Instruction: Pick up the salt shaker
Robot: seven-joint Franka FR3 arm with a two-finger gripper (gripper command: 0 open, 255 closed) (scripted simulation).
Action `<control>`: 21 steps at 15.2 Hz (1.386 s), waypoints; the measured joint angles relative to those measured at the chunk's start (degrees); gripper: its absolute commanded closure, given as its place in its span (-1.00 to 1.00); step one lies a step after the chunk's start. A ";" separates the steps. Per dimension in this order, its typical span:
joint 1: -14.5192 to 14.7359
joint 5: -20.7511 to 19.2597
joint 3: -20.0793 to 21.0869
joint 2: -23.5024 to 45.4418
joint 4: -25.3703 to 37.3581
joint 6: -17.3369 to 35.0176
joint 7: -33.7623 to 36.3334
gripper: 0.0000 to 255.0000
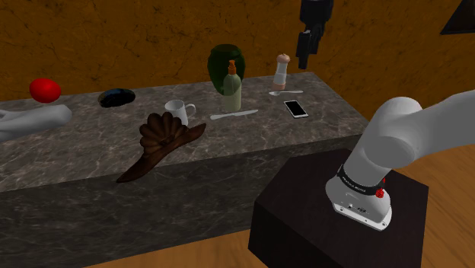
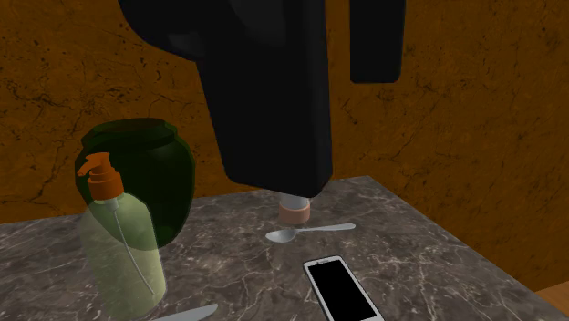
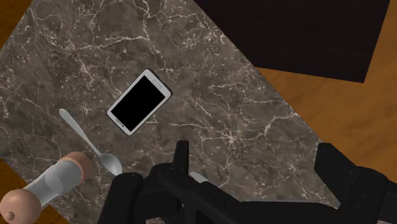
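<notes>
Shoulder view, we see the salt shaker (image 1: 282,70) upright on the counter (image 1: 91,156), at its far end on that view's right, a spoon (image 1: 285,93) just beside it, a phone (image 1: 297,109) near, our gripper (image 1: 307,53) hanging above, jaws spread wide apart, clasping nothing.

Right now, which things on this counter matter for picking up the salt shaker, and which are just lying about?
For the job: salt shaker; end effector, open.

Lying about: phone; spoon; soap bottle; dark green jar; white mug; red round object; dark bowl.
</notes>
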 measured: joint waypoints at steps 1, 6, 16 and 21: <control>0.00 0.00 0.00 0.00 0.00 0.00 0.00 -1.00; -1.53 -2.50 -4.65 4.84 0.76 5.25 -3.85 -1.00; -4.01 -4.76 -15.40 19.99 6.33 17.77 -13.32 -1.00; -4.58 -3.01 -20.06 28.82 12.56 21.50 -18.60 -1.00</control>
